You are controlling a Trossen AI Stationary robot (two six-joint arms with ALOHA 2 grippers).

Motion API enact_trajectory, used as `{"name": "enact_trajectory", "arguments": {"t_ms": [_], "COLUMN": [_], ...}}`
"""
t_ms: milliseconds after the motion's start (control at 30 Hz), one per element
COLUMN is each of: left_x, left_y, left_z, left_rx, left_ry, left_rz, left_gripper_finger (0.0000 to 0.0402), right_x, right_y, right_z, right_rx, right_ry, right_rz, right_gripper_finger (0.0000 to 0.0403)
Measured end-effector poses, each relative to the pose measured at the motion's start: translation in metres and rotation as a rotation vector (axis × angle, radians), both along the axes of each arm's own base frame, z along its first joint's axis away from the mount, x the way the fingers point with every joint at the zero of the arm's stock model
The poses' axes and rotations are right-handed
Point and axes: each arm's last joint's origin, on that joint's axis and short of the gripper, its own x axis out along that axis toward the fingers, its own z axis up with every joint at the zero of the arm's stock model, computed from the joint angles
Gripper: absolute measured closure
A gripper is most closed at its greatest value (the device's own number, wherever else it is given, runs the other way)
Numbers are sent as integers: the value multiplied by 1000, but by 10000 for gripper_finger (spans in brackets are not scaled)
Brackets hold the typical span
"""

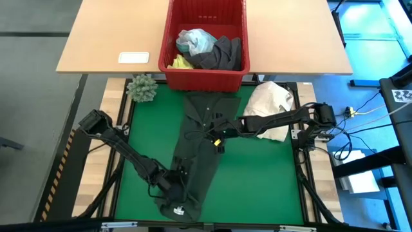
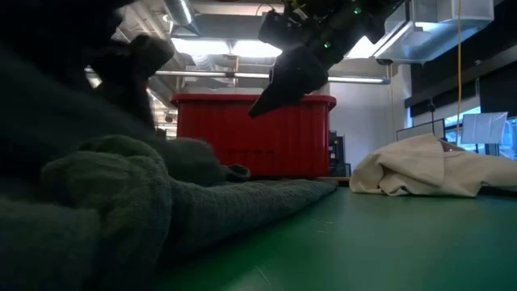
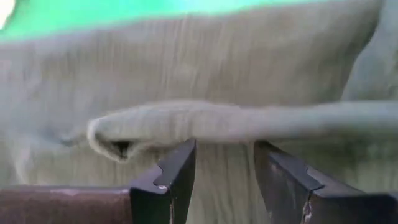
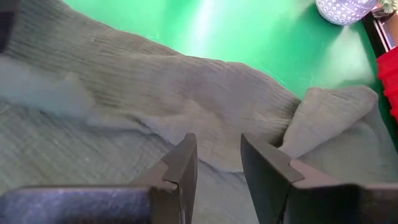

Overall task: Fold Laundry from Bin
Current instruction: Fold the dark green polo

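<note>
A dark green-black garment (image 1: pixel 203 148) lies stretched out on the green mat (image 1: pixel 257 180), from the red bin (image 1: pixel 168 38) to the near edge. More laundry (image 1: pixel 206 48) is heaped in the bin. My left gripper (image 1: pixel 172 183) is at the garment's near end, by its left edge. It is open, and a raised fold of cloth (image 3: pixel 205 121) lies just beyond its fingertips (image 3: pixel 186 152). My right gripper (image 1: pixel 215 136) hangs open above the garment's middle (image 4: pixel 155 99), clear of it in the low view (image 2: pixel 266 101). My left gripper slants down at the garment's near end with its fingers apart. Whether the fingertips touch the cloth, I cannot tell.
A cream-white cloth bundle (image 1: pixel 270 106) lies on the mat's far right, beside the right arm. A small green potted plant (image 1: pixel 142 88) sits at the mat's far left corner. A white card (image 1: pixel 134 58) lies on the wooden table left of the bin.
</note>
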Motion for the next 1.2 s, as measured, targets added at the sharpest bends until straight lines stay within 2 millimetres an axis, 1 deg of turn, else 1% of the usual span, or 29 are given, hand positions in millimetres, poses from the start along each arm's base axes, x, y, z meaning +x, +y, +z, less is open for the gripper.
{"name": "enact_trajectory", "arguments": {"t_ms": [133, 267, 533, 700, 800, 933, 1033, 1200], "left_x": [8, 8, -16, -24, -28, -32, -33, -35], "left_y": [-7, -11, -30, -39, -44, -49, -52, -59], "left_z": [7, 7, 2, 2, 2, 0, -7, -26], "left_rx": [-29, -67, -120, -186, -210, -238, -257, -283], "left_ry": [-99, -91, -29, -34, -35, -22, 9, 88], "left_rz": [-83, -107, -33, 19, 28, 44, 49, 61], "left_gripper_finger": [245, 245, 246, 246, 246, 246, 246, 246], "right_x": [0, 3, 8, 11, 19, 30, 41, 57], "right_y": [0, -2, -13, -21, -25, -31, -38, -49], "right_z": [0, 3, 10, 9, 0, -20, -30, -40], "right_rx": [0, 4, 2, 17, 32, 44, 48, 64], "right_ry": [-4, -40, -132, -158, -181, -175, -163, -150], "right_rz": [0, -3, 3, 5, 17, 18, -1, -22], "right_gripper_finger": [282, 282, 282, 282, 282, 282, 282, 282]}}
